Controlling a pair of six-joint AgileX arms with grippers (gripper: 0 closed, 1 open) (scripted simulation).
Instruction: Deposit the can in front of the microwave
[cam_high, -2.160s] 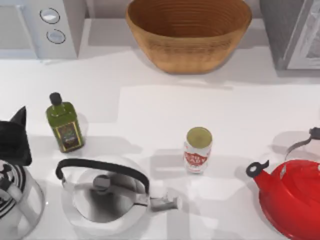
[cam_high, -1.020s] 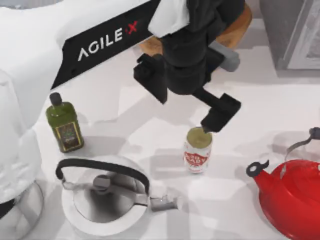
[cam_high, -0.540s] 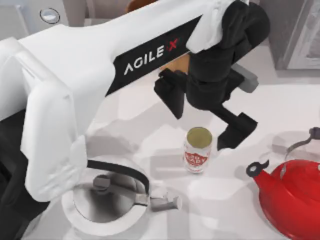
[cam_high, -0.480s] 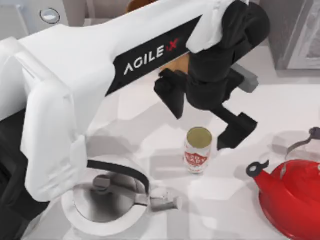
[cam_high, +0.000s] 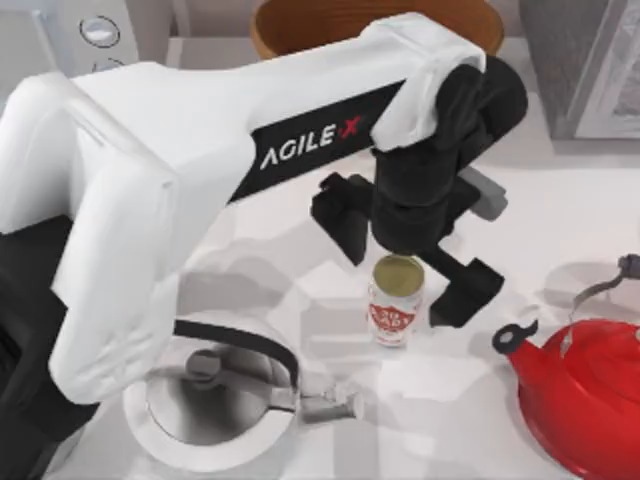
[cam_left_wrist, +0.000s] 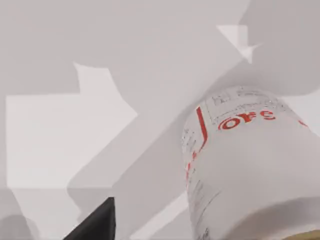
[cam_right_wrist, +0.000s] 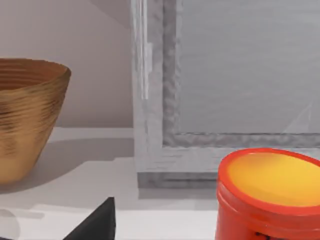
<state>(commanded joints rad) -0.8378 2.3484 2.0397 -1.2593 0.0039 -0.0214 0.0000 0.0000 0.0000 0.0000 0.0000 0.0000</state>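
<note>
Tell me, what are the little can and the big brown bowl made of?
The can looks like metal: a dull gold round top like a tin lid, with a white and red printed label wrapped round it. The label could be paper or paint, I can't tell which. The bowl looks like woven wicker or turned wood: it is brown with fine ridged rings running round its wall.

A big white AgileX left arm reaches across from the table's left, its black left gripper (cam_high: 400, 280) hanging over the small white tin can with a red label and dull gold top (cam_high: 396, 300). The fingers are spread, one dark finger (cam_high: 340, 218) on each side of the can, not visibly touching it. Nearby sit a white kettle with a black handle (cam_high: 215, 395), a red kettle (cam_high: 585, 390), a woven brown basket (cam_high: 300, 18) and the light grey microwave with round dials (cam_high: 100, 30).
</note>
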